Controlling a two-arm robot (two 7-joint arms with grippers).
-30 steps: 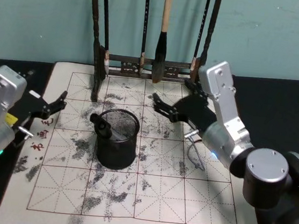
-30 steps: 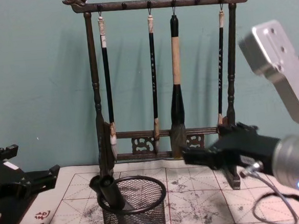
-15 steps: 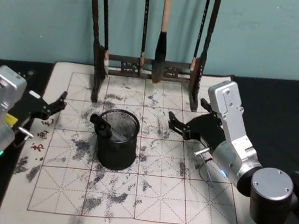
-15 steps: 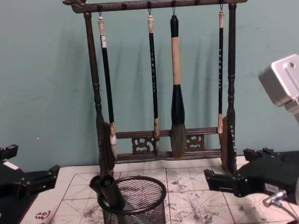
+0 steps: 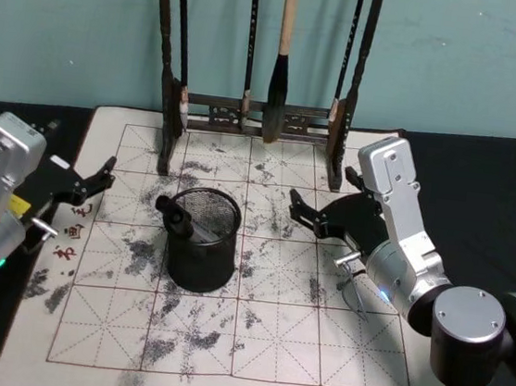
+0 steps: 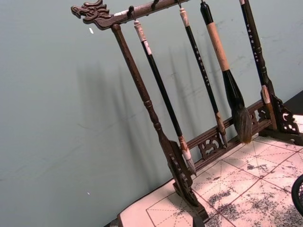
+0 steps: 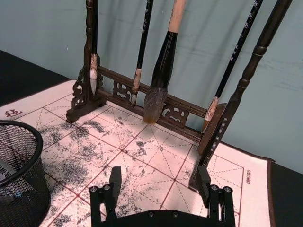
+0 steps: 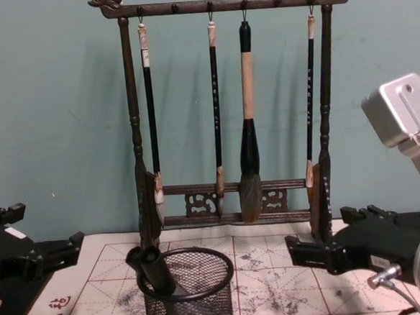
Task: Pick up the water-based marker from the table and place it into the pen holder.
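The black wire-mesh pen holder [image 5: 202, 240] stands left of the mat's middle. A dark water-based marker [image 5: 177, 215] leans inside it, with its cap end over the left rim. From the chest, the marker [image 8: 153, 270] sticks up out of the pen holder [image 8: 188, 291]. My right gripper [image 5: 306, 212] hangs open and empty to the right of the holder, apart from it. In the right wrist view its two fingertips [image 7: 115, 176] spread wide over the mat, and the holder [image 7: 19, 172] shows at the edge. My left gripper [image 5: 97, 184] is parked open at the mat's left edge.
A tall dark wooden brush rack [image 5: 258, 109] with several hanging brushes stands at the back of the ink-stained gridded mat [image 5: 250, 341]. A thin cable [image 5: 350, 283] loops under my right wrist. The black table [image 5: 492, 182] extends to the right.
My right gripper has drawn back from behind the pen holder, to the right and lower, with nothing in it. The marker stays in the holder. The left arm has not moved.
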